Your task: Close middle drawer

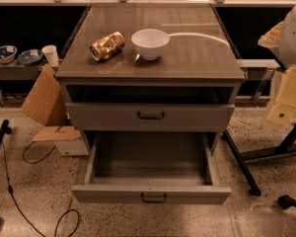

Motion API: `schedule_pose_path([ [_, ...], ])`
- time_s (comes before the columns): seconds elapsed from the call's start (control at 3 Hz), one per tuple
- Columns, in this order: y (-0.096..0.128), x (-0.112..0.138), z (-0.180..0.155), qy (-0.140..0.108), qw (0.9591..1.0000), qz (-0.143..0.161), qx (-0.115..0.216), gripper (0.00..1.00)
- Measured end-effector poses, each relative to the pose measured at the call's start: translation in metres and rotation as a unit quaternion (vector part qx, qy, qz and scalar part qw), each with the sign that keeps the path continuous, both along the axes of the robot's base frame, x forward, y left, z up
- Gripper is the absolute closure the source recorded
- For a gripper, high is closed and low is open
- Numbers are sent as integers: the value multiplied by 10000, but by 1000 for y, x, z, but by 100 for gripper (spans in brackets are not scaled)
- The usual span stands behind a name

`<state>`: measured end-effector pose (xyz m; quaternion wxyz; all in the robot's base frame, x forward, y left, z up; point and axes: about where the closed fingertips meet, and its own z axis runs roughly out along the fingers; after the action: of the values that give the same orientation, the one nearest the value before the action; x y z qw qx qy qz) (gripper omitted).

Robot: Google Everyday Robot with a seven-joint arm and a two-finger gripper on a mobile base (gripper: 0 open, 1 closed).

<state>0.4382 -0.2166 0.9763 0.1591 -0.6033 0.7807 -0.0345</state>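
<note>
The grey cabinet (150, 58) has the middle drawer (150, 194) pulled far out toward me. It is a wide shallow box with nothing inside and a small dark bar handle (153, 198) on its flat front. The taller-fronted top drawer (150, 116) above it stands slightly out. The lowest drawer is hidden beneath the open one. My gripper (281, 113) hangs at the right edge of the view, pale and yellowish. It is well right of the cabinet, level with the top drawer, and touches nothing.
A white bowl (150, 42) and a crushed gold can (107, 46) sit on the cabinet top. Cardboard pieces (43, 102) lean at the left. Cables (19, 201) lie on the floor at the left. Dark stand legs (241, 164) cross the floor at the right.
</note>
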Motion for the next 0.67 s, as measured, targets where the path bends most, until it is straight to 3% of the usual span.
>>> schedule_pose_path([
  [0.33, 0, 0, 0, 0, 10000, 0, 0, 0],
  [0.67, 6, -3, -6, -174, 9995, 252, -71, 0],
])
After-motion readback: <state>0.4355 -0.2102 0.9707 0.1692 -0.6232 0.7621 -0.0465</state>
